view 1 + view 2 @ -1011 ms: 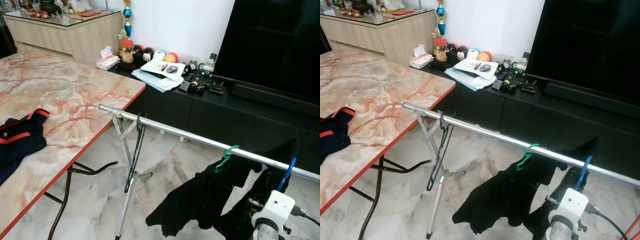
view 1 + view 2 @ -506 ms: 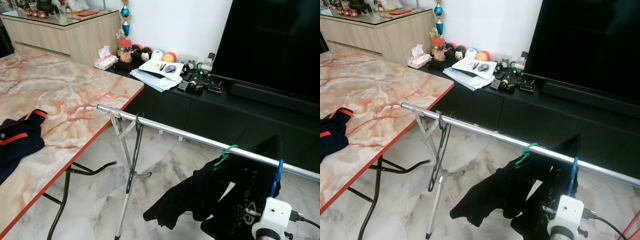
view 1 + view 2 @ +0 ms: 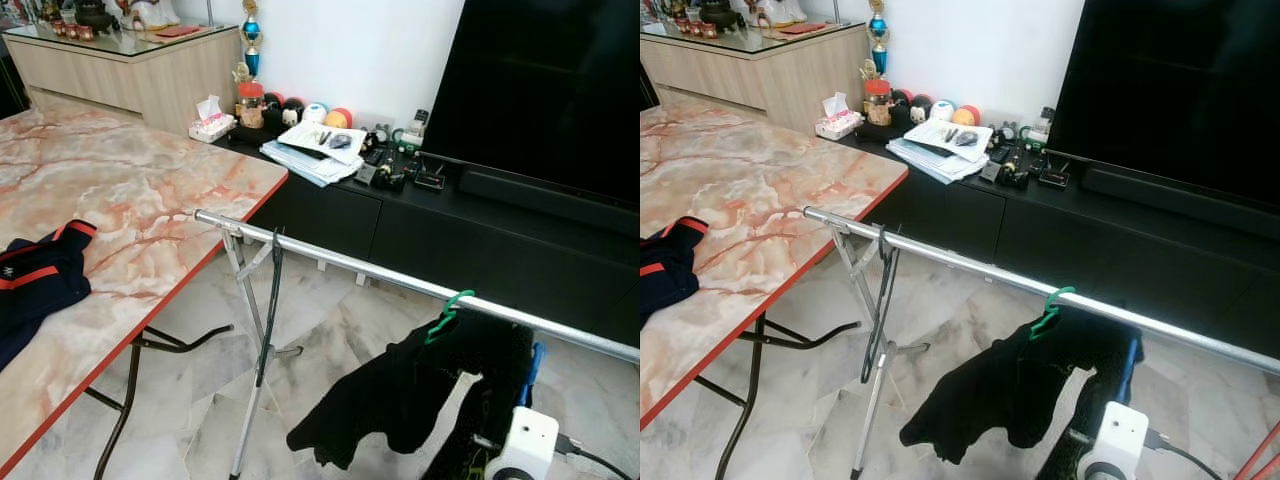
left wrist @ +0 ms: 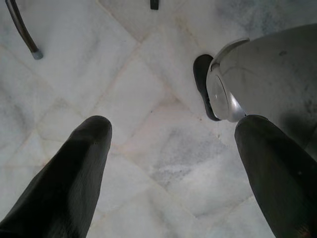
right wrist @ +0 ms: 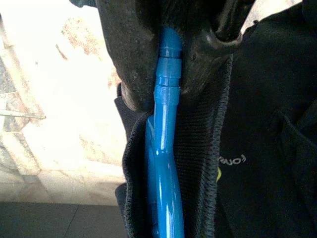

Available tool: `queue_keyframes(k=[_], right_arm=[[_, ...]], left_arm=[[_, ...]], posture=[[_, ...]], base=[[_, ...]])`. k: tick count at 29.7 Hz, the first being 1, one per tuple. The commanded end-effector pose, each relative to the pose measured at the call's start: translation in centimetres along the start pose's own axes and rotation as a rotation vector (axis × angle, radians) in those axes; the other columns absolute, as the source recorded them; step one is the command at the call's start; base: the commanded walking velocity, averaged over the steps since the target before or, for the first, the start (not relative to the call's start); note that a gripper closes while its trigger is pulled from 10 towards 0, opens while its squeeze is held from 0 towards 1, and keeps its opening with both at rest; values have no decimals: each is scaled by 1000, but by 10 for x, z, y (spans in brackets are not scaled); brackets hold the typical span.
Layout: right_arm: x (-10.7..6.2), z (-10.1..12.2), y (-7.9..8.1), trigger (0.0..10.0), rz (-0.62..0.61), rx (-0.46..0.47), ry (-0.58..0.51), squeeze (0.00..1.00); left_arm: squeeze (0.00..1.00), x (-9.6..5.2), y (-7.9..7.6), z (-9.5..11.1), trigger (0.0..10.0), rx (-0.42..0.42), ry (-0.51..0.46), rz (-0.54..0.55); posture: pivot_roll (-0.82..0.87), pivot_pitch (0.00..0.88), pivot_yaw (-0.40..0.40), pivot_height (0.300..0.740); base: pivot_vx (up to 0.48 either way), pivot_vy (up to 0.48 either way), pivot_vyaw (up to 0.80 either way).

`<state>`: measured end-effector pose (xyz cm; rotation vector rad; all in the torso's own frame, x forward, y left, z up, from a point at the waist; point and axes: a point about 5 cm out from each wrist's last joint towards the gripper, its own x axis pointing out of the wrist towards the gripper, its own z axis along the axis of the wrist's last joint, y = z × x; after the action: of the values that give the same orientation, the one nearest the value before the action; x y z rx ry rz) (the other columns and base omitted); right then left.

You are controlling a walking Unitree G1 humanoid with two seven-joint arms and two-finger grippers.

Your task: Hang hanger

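The right claw (image 5: 166, 74) was pinched tight on the neck of the blue plastic hanger (image 5: 166, 163), held just under the long silver rail (image 3: 400, 281) with a floppy black shirt (image 3: 480, 380) on it, so light but swingy, best gripped there; left claw (image 4: 173, 163) hung spread apart.

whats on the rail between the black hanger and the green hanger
Nothing hangs there: in the left eye view the silver rail runs bare from the empty black hanger to the green hanger carrying a black garment.
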<state>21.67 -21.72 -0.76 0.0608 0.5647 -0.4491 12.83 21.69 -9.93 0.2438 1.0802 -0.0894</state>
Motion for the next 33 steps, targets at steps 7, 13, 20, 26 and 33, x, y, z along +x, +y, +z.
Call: queue_keyframes(k=[7, 13, 20, 26, 33], right_arm=[[17, -6, 10, 4824, 83, -25, 61, 0], [27, 1, 22, 10000, 157, 9, 51, 0], [34, -5, 25, 10000, 184, 66, 80, 0], [35, 2, 26, 10000, 204, 55, 12, 0], [36, 9, 23, 10000, 215, 20, -57, 0]], left_arm=[[0, 0, -2, -3, 10000, -3, 5, -8], [0, 0, -3, 1, 10000, -32, -13, -3], [0, 2, -5, 10, 10000, -36, -31, -1], [0, 3, 0, 13, 10000, -42, -36, 14], [0, 2, 3, 12, 10000, -44, -33, 12]], posture=[[242, 0, -69, 740], [213, 0, -57, 740], [225, 0, -55, 740], [228, 0, -50, 740], [217, 0, -40, 740]], base=[[0, 0, 0], [0, 0, 0], [0, 0, 0], [0, 0, 0], [0, 0, 0]])
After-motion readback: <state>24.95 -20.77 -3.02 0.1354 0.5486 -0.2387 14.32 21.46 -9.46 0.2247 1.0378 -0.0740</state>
